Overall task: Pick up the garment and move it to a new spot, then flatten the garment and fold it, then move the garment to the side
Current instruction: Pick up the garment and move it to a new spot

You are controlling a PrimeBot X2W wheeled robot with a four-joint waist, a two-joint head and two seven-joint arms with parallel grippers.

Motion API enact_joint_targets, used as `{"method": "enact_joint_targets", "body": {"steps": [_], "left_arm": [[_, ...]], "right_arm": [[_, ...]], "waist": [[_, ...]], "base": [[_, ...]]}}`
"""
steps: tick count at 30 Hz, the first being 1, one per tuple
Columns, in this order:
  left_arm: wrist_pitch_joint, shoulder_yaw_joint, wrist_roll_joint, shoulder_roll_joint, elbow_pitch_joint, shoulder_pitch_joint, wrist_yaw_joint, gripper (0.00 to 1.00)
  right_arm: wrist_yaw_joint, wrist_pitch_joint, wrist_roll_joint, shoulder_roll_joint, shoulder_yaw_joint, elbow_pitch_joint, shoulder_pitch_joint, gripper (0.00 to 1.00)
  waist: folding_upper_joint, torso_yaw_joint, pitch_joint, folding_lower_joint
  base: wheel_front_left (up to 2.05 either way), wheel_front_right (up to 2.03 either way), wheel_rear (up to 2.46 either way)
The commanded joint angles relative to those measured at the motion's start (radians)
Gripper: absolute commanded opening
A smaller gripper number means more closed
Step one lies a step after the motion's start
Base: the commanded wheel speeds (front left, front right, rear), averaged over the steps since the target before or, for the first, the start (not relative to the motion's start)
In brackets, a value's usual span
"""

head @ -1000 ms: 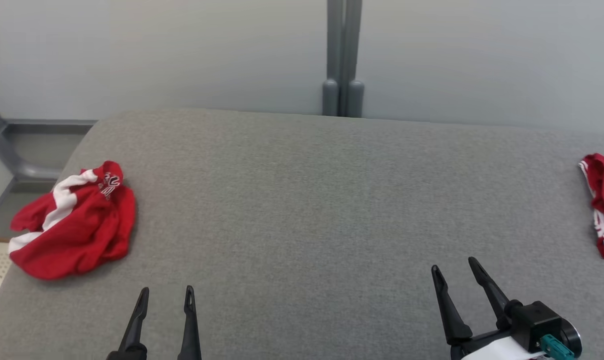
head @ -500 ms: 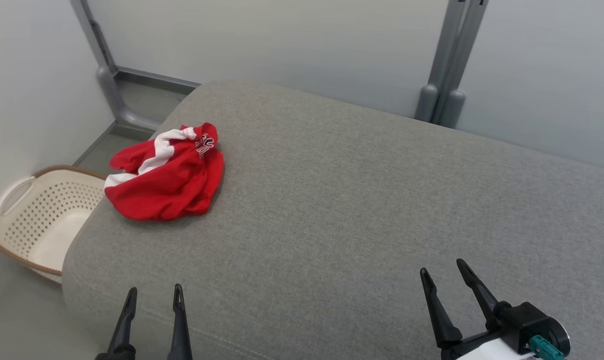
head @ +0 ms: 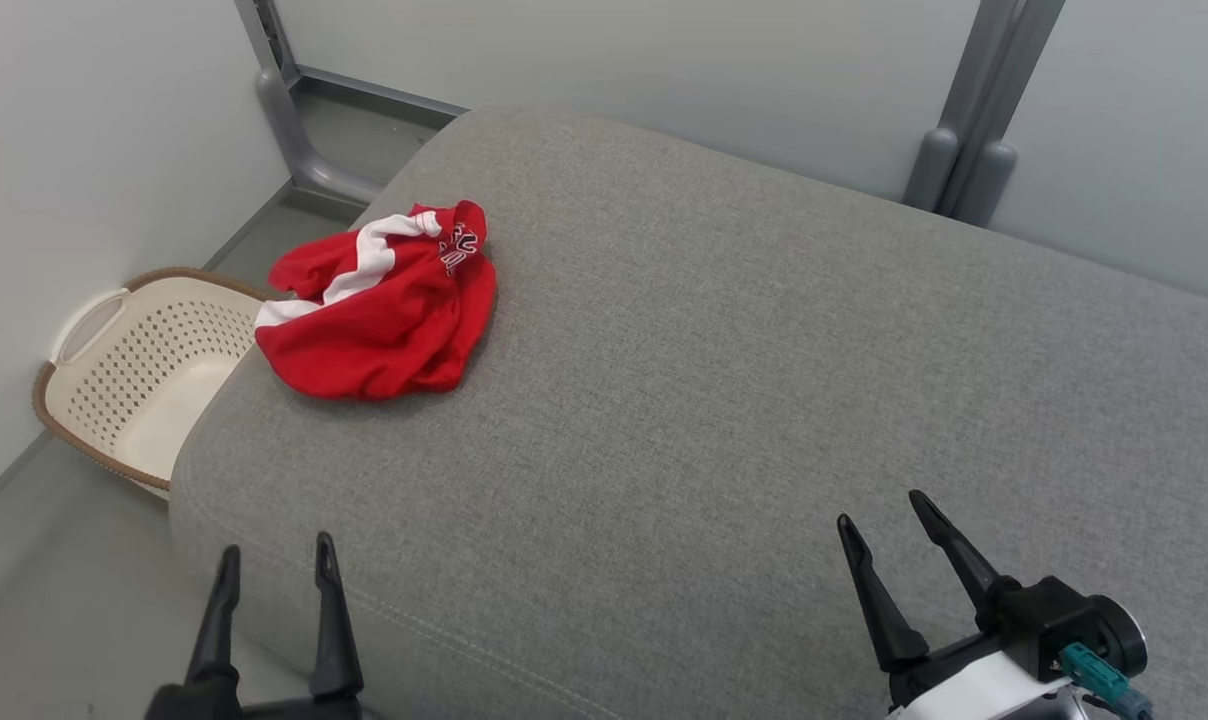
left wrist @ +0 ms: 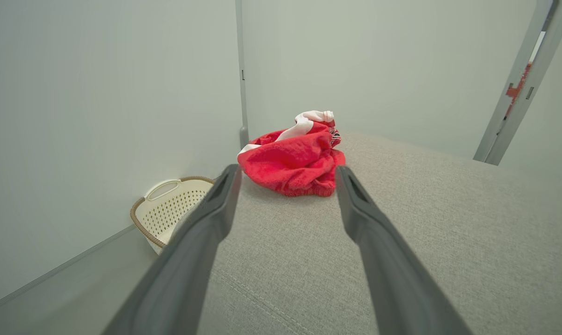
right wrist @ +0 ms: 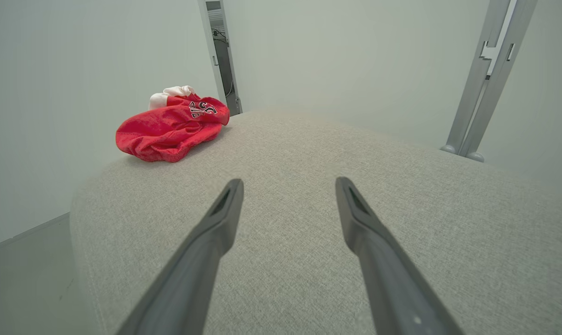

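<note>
Garment (head: 379, 315): 1 only, red w/ white trim, 1 patch of lettering on it. Basket (head: 134, 375): 1, cream, perforated, w/ 1 handle slot seen. Bed (head: 744, 400): 1, grey upholstered. Grippers: 2, i.e. left gripper (head: 276, 548) + right gripper (head: 880, 508). Fingers (head: 334, 640): 2 per gripper, 4 total, all dark. Grey metal uprights by the walls: 2 sets, i.e. 1 left post (head: 284, 110) at far corner + 1 right post pair (head: 994, 60), the latter w/ 2 rounded feet (head: 929, 165). Teal connector (head: 1089, 670): 1, on right gripper's body.
</note>
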Motion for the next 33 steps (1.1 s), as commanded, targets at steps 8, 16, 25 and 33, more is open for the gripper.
{"method": "enact_joint_targets", "body": {"steps": [8, 16, 25, 33], "left_arm": [[-0.003, 0.106, 0.007, 0.005, 0.056, -0.28, -0.087, 1.0], [-0.001, 0.162, 0.04, 0.108, 0.304, -0.66, -0.141, 1.0], [0.287, 0.237, -0.087, 0.187, 0.737, -0.99, -0.178, 1.0], [0.464, 0.235, -0.23, 0.204, 0.965, -1.11, -0.226, 1.0]], "right_arm": [[-0.002, -0.003, -0.028, -0.111, -0.018, -0.04, -0.041, 1.0], [-0.002, -0.003, -0.037, -0.226, -0.026, -0.077, -0.112, 1.0], [-0.002, -0.003, -0.055, -0.293, -0.062, -0.143, -0.204, 1.0], [-0.002, -0.003, -0.065, -0.315, -0.095, -0.186, -0.231, 1.0]], "waist": [[0.0, -0.018, 0.201, 0.0], [0.0, -0.064, 0.354, 0.0], [0.0, -0.141, 0.476, 0.0], [0.0, -0.176, 0.555, 0.0]], "base": [[0.0, 0.0, 0.0], [0.0, 0.0, 0.0], [0.0, 0.0, 0.0], [0.0, 0.0, 0.0]]}}
